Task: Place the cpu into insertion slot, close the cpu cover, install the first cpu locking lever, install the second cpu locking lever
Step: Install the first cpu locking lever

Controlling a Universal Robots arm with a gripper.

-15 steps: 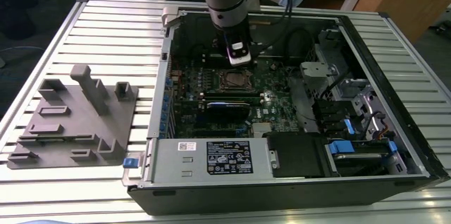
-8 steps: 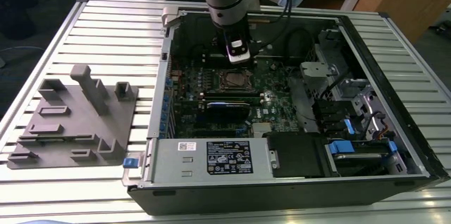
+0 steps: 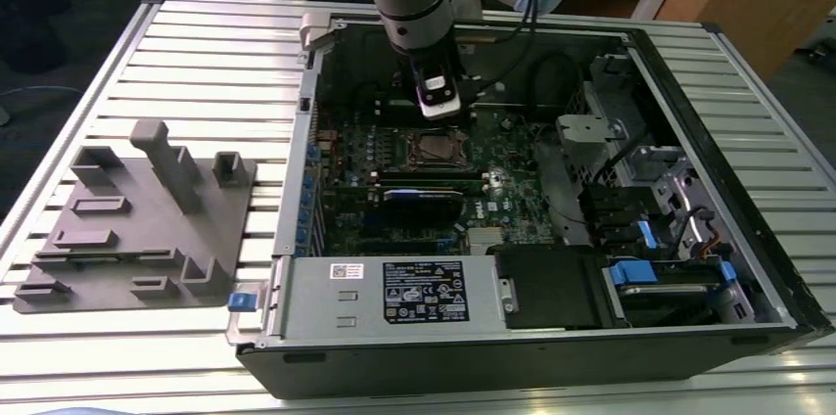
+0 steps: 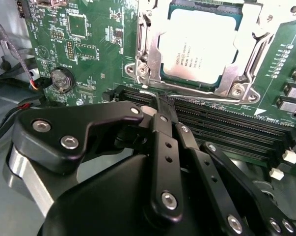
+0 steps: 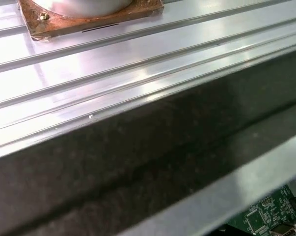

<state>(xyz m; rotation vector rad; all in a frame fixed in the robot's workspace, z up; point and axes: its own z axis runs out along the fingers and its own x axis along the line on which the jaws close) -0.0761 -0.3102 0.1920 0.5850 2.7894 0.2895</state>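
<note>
Looking at the second wrist view, the cpu (image 4: 199, 49) is already sitting in the insertion slot (image 4: 163, 73), silver top up, and the cpu cover (image 4: 148, 46) looks folded flat around it — the frame hugs the chip's edges with the centre cut-out showing the metal lid. So the seating part looks done, I'd say.

The gripper (image 4: 160, 105) has its fingers pinched together with no gap between the tips, right at the edge of the socket, where a thin wire lever (image 4: 197, 97) runs along the frame. The tips seem to be on or just against that wire; whether they've actually clamped it I can't make out. My guess is the narrow pinch is there to work the lever.

In the exterior view the arm hangs down into the open computer case (image 3: 731, 327), with the gripper (image 3: 441, 112) just above the socket — case lying on the slatted table (image 3: 196, 63).
</note>
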